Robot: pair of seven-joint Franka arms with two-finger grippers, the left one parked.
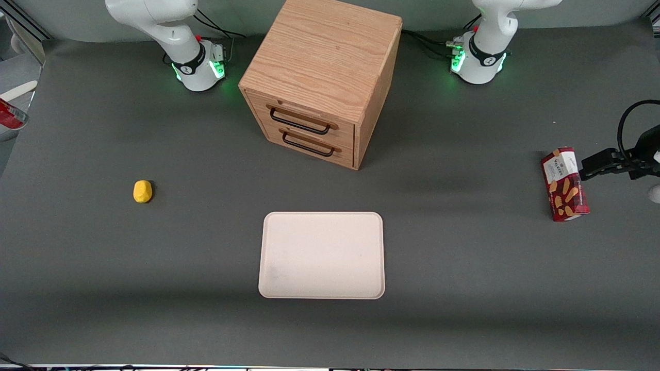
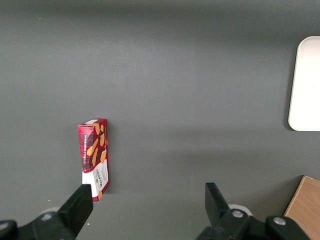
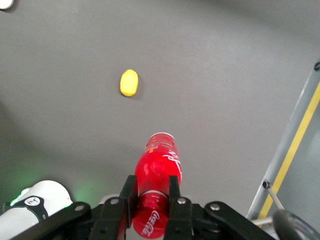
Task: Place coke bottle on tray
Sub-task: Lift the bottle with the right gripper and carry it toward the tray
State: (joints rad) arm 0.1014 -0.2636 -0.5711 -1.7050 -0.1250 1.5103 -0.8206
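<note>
the coke bottle (image 3: 157, 185) is sitting clamped between the two fingers (image 3: 128, 200) of the pincer (image 3: 151, 202), which are closing on its red body from either side, so the pincer is shut on it and holding it up above the table (image 3: 210, 75). the bottle is sticking out past the fingertips, its end pointing toward the grey surface underneath. in the front view only a sliver of red (image 1: 9, 116) is showing at the edge of the picture, at the working arm's end of the table, and the pincer itself is not visible there.

below the pincer, a little way out from the bottle's end, a yellow lump (image 3: 129, 82) is lying on the table; it is apart from the bottle, not touching it.

the tray (image 1: 322, 255) is lying flat well away from the pincer, toward the middle of the table and nearer to the front camera than the wooden cabinet (image 1: 322, 77), with nothing resting on it. the yellow lump (image 1: 142, 191) is sitting between the pincer's end of the table and the tray.

farthest from the pincer, at the parked arm's end, a red snack box (image 1: 564, 184) is lying on the table.
</note>
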